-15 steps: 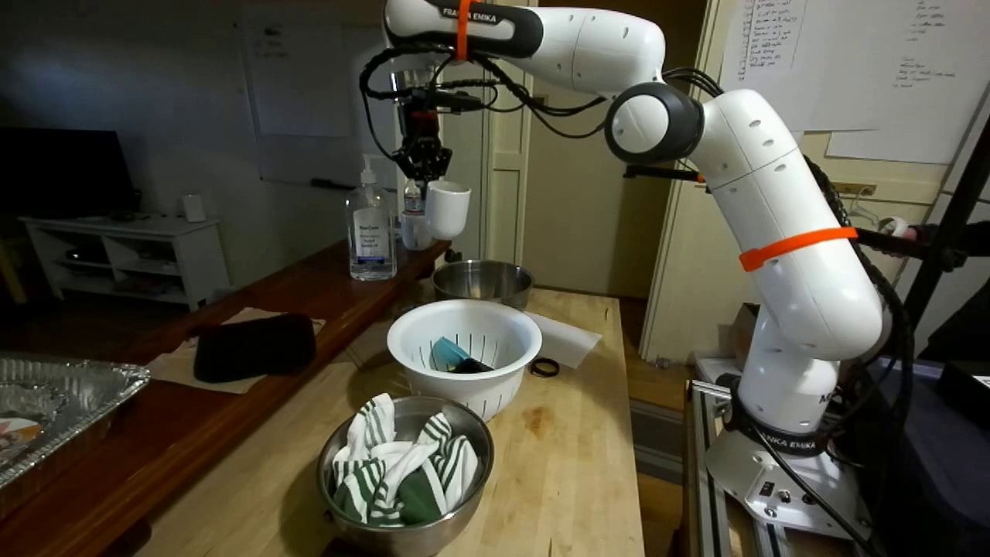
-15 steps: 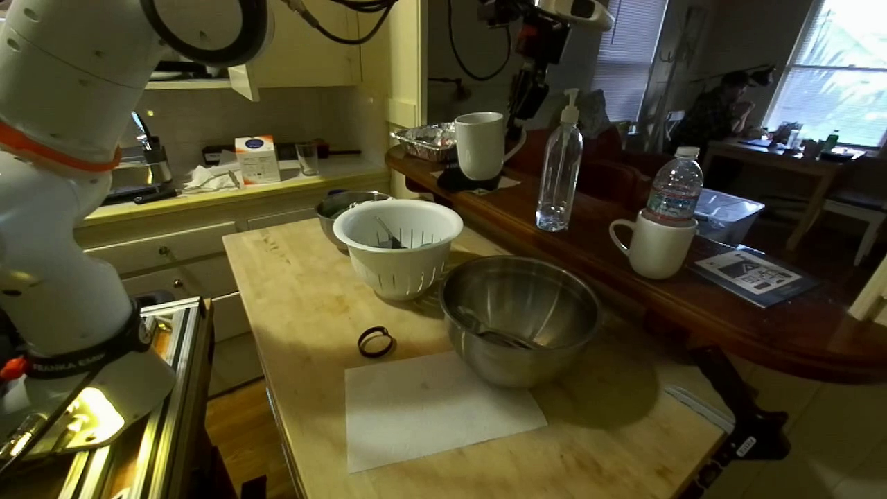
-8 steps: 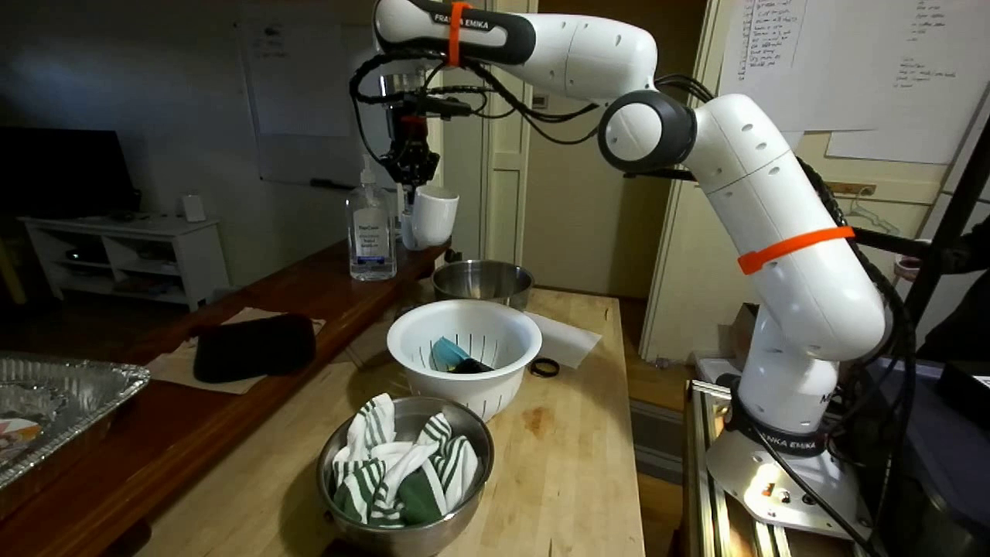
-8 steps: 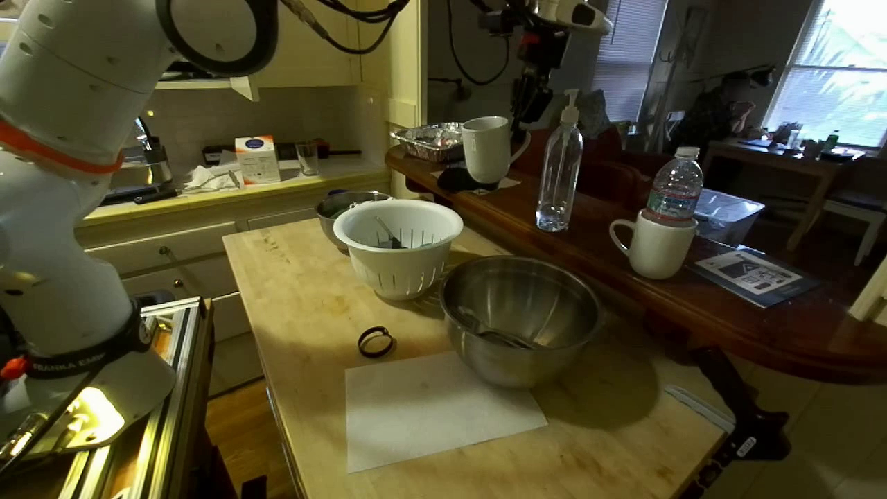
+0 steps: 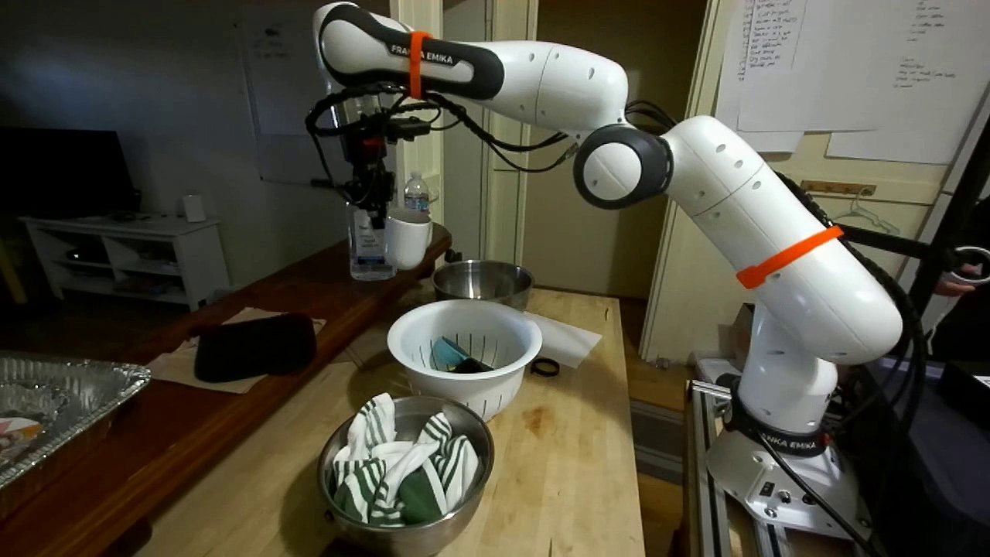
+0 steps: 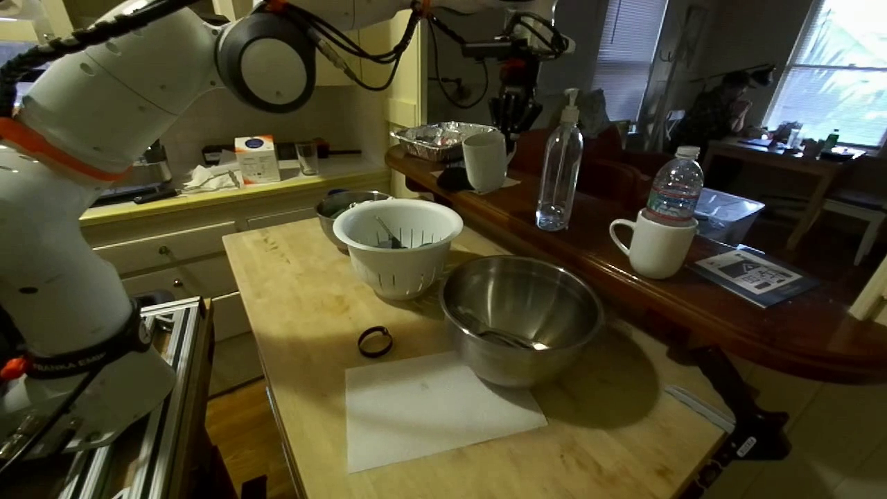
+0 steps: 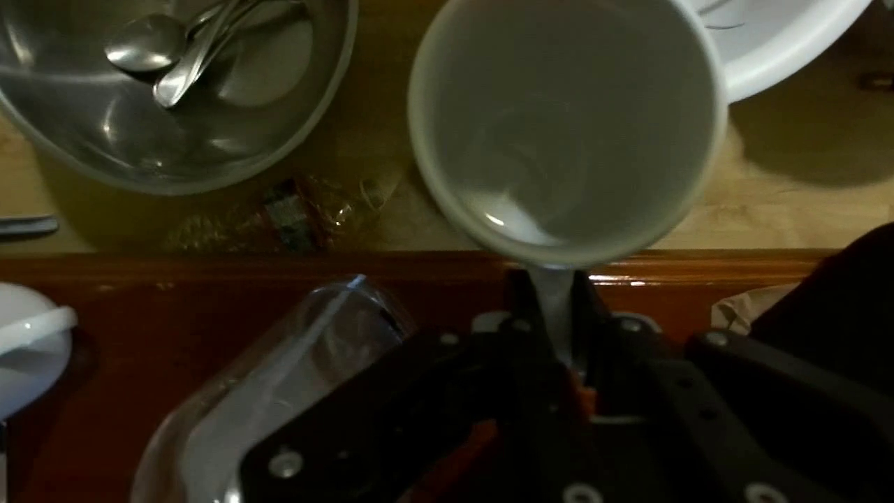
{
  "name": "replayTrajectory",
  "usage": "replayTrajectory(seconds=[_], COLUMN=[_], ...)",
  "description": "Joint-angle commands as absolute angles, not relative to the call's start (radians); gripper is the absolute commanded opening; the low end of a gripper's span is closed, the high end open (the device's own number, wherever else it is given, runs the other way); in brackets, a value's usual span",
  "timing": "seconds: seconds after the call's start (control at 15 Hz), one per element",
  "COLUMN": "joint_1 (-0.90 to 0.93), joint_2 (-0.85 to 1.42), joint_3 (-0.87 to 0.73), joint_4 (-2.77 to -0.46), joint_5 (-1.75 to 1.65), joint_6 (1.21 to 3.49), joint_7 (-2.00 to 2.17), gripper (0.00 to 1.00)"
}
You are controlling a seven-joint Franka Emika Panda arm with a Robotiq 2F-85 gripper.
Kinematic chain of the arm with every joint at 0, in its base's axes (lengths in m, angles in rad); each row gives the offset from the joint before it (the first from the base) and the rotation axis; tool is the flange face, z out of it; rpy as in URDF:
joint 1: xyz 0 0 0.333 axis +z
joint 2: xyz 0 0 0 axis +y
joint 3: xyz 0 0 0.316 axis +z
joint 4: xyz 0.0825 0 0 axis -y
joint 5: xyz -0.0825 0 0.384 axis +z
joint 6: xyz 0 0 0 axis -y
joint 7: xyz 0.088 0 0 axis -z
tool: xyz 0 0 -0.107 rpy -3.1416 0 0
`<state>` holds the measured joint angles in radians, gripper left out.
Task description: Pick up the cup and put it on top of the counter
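Note:
The cup is a white mug [image 5: 407,240], held in the air roughly upright. It also shows in an exterior view [image 6: 485,163] and large, from above, in the wrist view [image 7: 566,126]. My gripper [image 7: 552,293] is shut on the mug's handle, beside its body. The gripper also shows in both exterior views [image 5: 379,216] [image 6: 511,138]. The counter is the long glossy reddish-brown top [image 5: 271,288], also in an exterior view [image 6: 596,225] and in the wrist view [image 7: 160,328]. In the wrist view the mug's body lies over the counter's edge and the pale wood top.
A clear pump bottle [image 6: 558,180] stands on the counter close to the gripper. A second white mug [image 6: 658,246] holds a water bottle [image 6: 675,184]. A black pad [image 5: 255,348] lies on brown paper near a foil tray [image 5: 77,387]. A white colander [image 5: 464,329] and metal bowls [image 5: 483,280] stand below.
My gripper has carried the mug lower and, in an exterior view, to the left along the counter, in front of the pump bottle. The mug has turned slightly and stays held.

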<state>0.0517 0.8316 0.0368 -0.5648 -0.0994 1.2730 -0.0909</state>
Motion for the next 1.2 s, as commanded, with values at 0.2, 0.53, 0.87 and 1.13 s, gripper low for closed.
replayTrajectory(seconds=[0.2,0.53,0.87,1.13], joint_1=[0.092,0.091,0.141,0.163], joint_2=[0.849,0.855,0.918,0.937], joint_3=[0.036,0.037,0.045,0.062], joint_4=[-0.536,-0.537,-0.497,-0.494], joint_5=[-0.178,-0.180,-0.222,-0.207], joint_6=[1.292,1.299,1.433,1.459], joint_7=[-0.260,-0.262,-0.513,-0.692], gripper=[0.04,0.04,0.04,0.04])
